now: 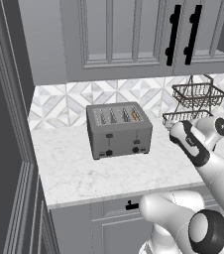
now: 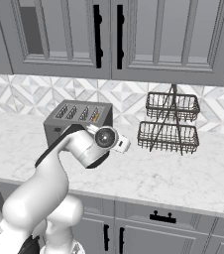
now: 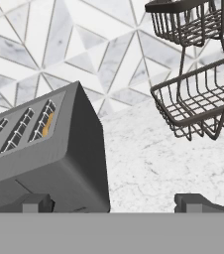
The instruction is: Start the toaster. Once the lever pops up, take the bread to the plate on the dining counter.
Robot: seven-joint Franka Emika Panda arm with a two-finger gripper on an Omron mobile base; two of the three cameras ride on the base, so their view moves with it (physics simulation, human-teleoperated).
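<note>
fingertips (image 3: 37,203) are rising dark at the bottom of my hand view, one at seven o'clock and one at five o'clock, well apart, so my gripper (image 3: 114,204) is standing open with nothing between its tips. my arm is reaching over the marble countertop (image 1: 84,173), with the hand hanging to the right of the toaster (image 1: 119,130) in the left base view.

in the hand view the toaster is sitting tilted at eight o'clock, its grey end wall just beyond my left tip, and the bare counter is showing between the tips. the bread (image 3: 47,125) is showing as a sliver of orange-tan inside the slot nearest me. in the left base view the same slice (image 1: 136,116) is sitting in the right-hand slot, low inside it.

the lever (image 1: 136,141) is sitting on the toaster's front face, right of its twin tab (image 1: 109,135), with a black knob (image 1: 135,149) just under it; it appears slightly lower than the twin.

farther off, at two o'clock in the hand view, a two-tier wire basket (image 3: 203,99) is standing on the counter against the tiled backsplash (image 3: 59,49). grey cabinet doors (image 2: 109,34) with black handles are hanging above everything.
</note>
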